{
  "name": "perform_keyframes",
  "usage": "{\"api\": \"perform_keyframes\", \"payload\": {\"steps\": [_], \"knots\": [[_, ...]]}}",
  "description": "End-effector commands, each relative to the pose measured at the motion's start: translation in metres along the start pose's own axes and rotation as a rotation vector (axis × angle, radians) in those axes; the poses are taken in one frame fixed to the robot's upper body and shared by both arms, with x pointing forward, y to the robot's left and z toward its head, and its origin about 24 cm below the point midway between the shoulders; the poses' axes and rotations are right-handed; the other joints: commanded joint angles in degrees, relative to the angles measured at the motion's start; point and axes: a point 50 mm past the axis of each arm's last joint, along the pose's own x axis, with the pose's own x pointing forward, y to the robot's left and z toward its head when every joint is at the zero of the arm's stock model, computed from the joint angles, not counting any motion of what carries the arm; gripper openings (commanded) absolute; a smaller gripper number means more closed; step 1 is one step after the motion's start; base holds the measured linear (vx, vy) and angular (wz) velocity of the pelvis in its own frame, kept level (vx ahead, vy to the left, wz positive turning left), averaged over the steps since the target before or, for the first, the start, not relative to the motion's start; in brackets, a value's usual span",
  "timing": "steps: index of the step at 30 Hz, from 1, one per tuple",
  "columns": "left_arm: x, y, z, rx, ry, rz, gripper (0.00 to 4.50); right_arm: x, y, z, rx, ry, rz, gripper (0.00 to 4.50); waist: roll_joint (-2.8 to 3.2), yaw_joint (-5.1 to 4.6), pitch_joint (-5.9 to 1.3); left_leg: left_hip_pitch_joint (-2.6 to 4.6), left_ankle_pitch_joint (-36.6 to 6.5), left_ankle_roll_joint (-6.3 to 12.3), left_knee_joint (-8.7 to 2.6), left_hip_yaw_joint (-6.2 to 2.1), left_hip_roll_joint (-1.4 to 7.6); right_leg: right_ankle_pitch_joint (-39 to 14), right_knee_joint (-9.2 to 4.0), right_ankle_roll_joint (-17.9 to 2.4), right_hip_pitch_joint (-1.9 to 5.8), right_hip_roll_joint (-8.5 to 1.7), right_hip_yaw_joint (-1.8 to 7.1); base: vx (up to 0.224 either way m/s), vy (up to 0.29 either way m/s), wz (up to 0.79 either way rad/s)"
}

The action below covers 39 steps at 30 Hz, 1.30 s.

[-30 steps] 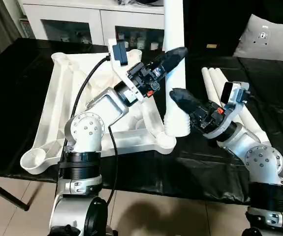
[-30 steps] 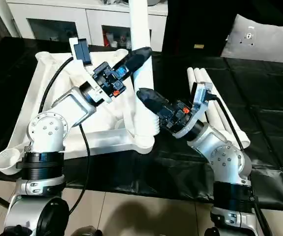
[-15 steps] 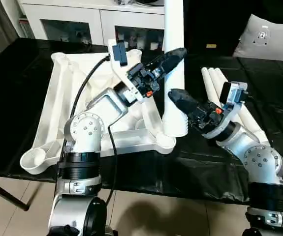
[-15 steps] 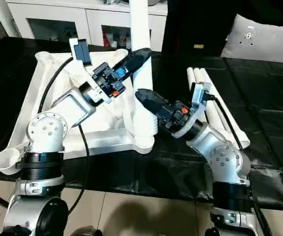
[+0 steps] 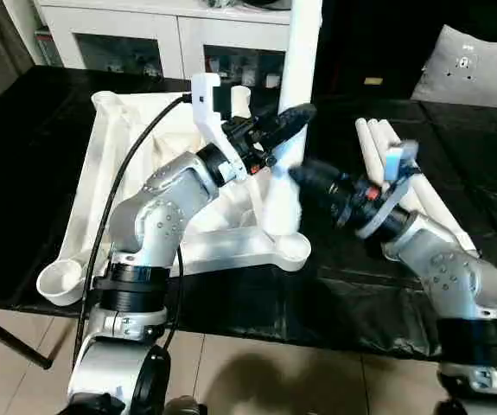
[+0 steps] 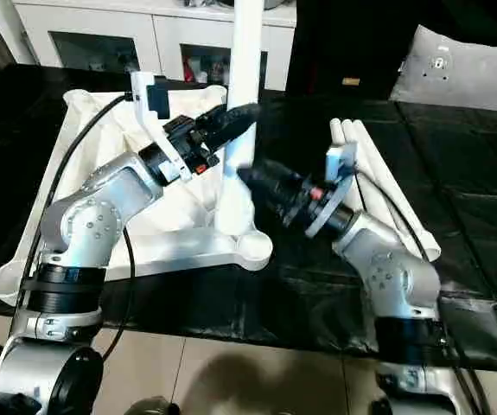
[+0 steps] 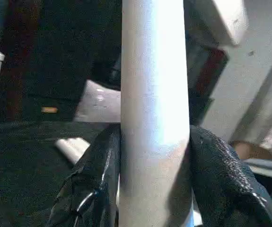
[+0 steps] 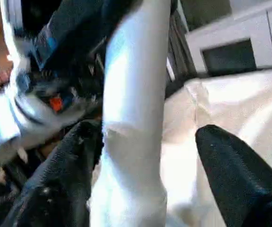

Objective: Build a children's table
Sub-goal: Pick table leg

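No readable text, label, brand or number in any view. Closest thing to a sign: a small dark mark on the white pillow (image 5: 475, 62) at the far right, too small to read. A small yellowish tag (image 5: 371, 82) shows on the dark background beyond the table's back edge, behind the upright leg; no letters can be made out on it. Items behind the glass doors of the white cabinet (image 5: 144, 35) show as blurred shapes, nothing legible.
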Motion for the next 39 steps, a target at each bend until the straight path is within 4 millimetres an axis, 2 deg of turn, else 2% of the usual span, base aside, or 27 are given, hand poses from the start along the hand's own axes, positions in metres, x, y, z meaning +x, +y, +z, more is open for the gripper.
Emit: {"api": "perform_keyframes", "payload": {"steps": [1, 5, 9, 10, 11, 16, 21, 24, 33, 34, 36, 39], "knots": [[0.006, -0.003, 0.005, 0.049, -0.007, -0.003, 1.84, -0.002, -0.001, 0.007, 0.005, 0.012, 0.007, 3.76, -0.73, 0.05, -4.39, 0.64, 1.8, 3.86, -2.96, -0.44, 2.27, 11.1, -3.26, -13.8, 3.76, -3.83, 1.81, 0.000, 0.000, 0.00], [0.007, -0.005, 0.005, 0.061, -0.004, -0.017, 1.84, -0.002, -0.009, 0.014, 0.000, 0.035, -0.015, 3.85, -0.85, -0.09, -4.36, 0.61, 1.0, 3.80, -2.96, -0.41, 2.33, 9.6, -3.32, -15.2, 3.66, -4.00, 1.71, 0.000, 0.000, 0.00], [0.007, -0.009, 0.004, 0.069, -0.002, -0.046, 1.84, -0.001, -0.007, 0.015, -0.012, 0.075, 0.040, 3.85, -1.19, 0.11, -4.26, 0.58, 0.7, 4.22, -2.92, -0.32, 2.34, 8.3, -3.35, -15.2, 3.68, -4.03, 1.78, 0.000, 0.000, 0.00], [0.007, -0.010, 0.004, 0.072, -0.003, -0.051, 1.84, -0.001, -0.006, 0.014, -0.018, 0.093, 0.056, 3.85, -1.11, 0.17, -4.30, 0.63, 1.1, 4.58, -2.84, -0.32, 2.40, 8.8, -3.29, -15.2, 3.57, -4.03, 1.79, 0.000, 0.000, 0.00], [0.007, -0.011, 0.003, 0.075, -0.001, -0.058, 1.84, 0.000, -0.005, 0.013, -0.029, 0.113, 0.077, 3.85, -1.31, 0.17, -4.30, 0.58, 1.1, 4.75, -2.81, -0.31, 2.40, 9.0, -3.27, -15.3, 3.58, -3.99, 1.75, 0.000, 0.000, 0.00], [0.006, -0.016, 0.001, 0.093, 0.008, -0.108, 1.84, 0.004, -0.003, 0.012, -0.016, 0.143, 0.134, 3.85, -1.08, 0.20, -4.37, 0.60, 1.4, 5.35, -2.73, -0.38, 2.50, 9.0, -3.14, -16.0, 3.40, -4.11, 1.67, 0.000, 0.000, 0.00], [0.007, -0.021, 0.000, 0.106, 0.009, -0.129, 1.84, 0.010, -0.006, 0.012, -0.019, 0.149, 0.125, 3.85, -1.37, 0.14, -4.23, 0.56, 0.2, 4.75, -2.79, -0.35, 2.51, 6.9, -3.28, -16.1, 3.35, -4.17, 1.70, 0.000, 0.000, 0.00], [0.008, -0.025, -0.001, 0.107, 0.008, -0.146, 1.84, 0.013, -0.007, 0.011, -0.016, 0.148, 0.123, 3.85, -1.34, 0.16, -4.18, 0.56, -0.1, 4.43, -2.82, -0.27, 2.50, 5.8, -3.38, -15.9, 3.30, -4.18, 1.74, 0.000, 0.000, 0.00], [0.008, -0.035, -0.005, 0.109, 0.019, -0.203, 1.84, 0.016, -0.008, 0.006, 0.010, 0.148, 0.135, 3.85, -1.33, 0.16, -4.30, 0.49, 0.7, 4.91, -2.72, -0.28, 2.45, 7.2, -3.22, -16.0, 3.30, -4.15, 1.71, 0.000, 0.000, 0.00], [0.009, -0.036, -0.006, 0.114, 0.024, -0.212, 1.84, 0.017, -0.007, 0.006, 0.018, 0.144, 0.141, 3.56, -1.20, 0.19, -4.31, 0.52, 0.7, 4.97, -2.70, -0.30, 2.49, 7.1, -3.19, -16.0, 3.26, -4.12, 1.72, 0.000, 0.000, 0.00], [0.009, -0.037, -0.007, 0.117, 0.026, -0.215, 1.84, 0.017, -0.007, 0.006, 0.020, 0.142, 0.143, 3.49, -1.31, 0.12, -4.29, 0.50, 0.7, 4.98, -2.71, -0.28, 2.47, 7.3, -3.19, -15.9, 3.28, -4.06, 1.72, 0.000, 0.000, 0.00], [0.009, -0.038, -0.007, 0.118, 0.024, -0.219, 1.84, 0.017, -0.007, 0.006, 0.024, 0.143, 0.142, 3.12, -1.33, 0.16, -4.32, 0.51, 0.9, 5.04, -2.70, -0.30, 2.48, 7.6, -3.16, -15.9, 3.30, -4.10, 1.71, 0.000, 0.000, 0.00]]}}
